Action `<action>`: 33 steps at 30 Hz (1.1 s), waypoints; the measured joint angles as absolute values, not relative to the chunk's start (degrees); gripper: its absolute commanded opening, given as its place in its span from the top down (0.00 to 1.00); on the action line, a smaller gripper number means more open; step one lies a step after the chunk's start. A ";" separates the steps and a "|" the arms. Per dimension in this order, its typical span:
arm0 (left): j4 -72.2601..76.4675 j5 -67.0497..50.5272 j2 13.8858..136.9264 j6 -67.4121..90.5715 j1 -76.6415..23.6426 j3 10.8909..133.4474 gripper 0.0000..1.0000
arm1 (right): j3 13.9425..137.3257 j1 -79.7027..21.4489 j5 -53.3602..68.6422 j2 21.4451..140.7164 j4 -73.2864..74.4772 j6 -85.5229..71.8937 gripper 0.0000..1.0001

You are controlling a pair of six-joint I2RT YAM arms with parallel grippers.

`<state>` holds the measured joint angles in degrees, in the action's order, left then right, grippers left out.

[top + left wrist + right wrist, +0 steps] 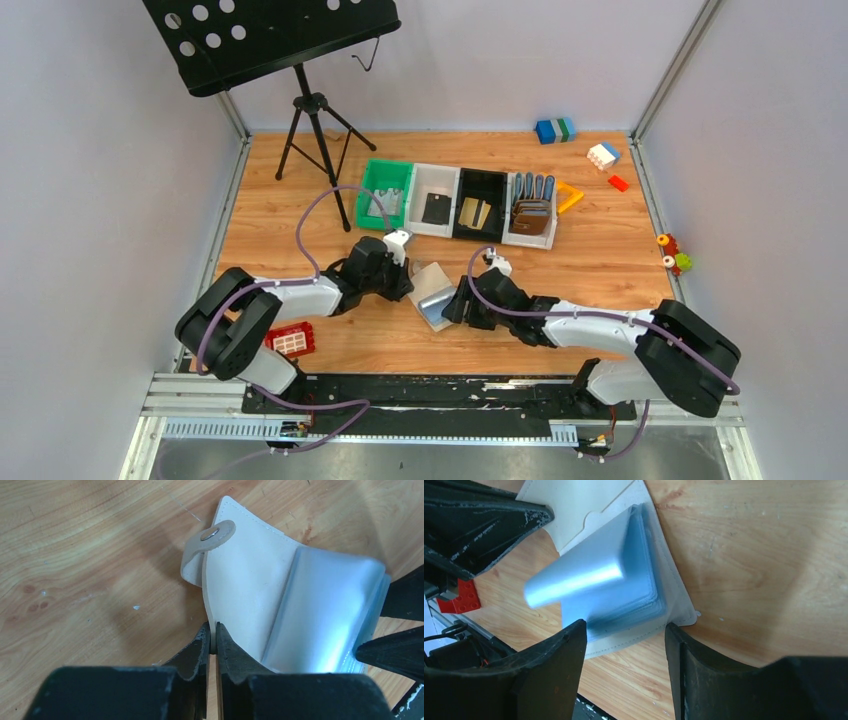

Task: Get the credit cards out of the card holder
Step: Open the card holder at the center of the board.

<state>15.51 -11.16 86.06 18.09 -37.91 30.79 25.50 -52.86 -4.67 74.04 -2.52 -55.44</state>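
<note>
The pale grey-beige card holder [432, 288] lies open on the table between both grippers. In the left wrist view its beige flap [247, 590] stands up, with the strap tab [208, 537] at the top and light blue-grey sleeves [327, 615] to the right. My left gripper [213, 641] is shut on the flap's edge. My right gripper [624, 632] is open, and its fingers straddle the near corner of the sleeves [616, 587]. No card shows in the sleeves. A black card [436, 208] and a gold card [474, 212] lie in bins behind.
A row of bins stands at the back: green [377, 180], white [432, 178], black [483, 182], and one with brown wallets [531, 215]. A music stand's tripod [312, 130] is at the back left. A red brick [291, 340] lies by the left arm. Toy blocks [603, 155] lie at the back right.
</note>
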 measured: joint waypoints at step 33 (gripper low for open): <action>16.03 -19.44 65.84 26.57 -38.65 15.90 0.52 | 30.81 -52.80 0.16 77.08 -5.04 -51.46 0.48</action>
<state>16.03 -19.44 65.84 26.57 -38.65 15.90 30.81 -52.80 0.16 77.08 -5.04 -51.46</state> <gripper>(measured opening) 0.405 0.571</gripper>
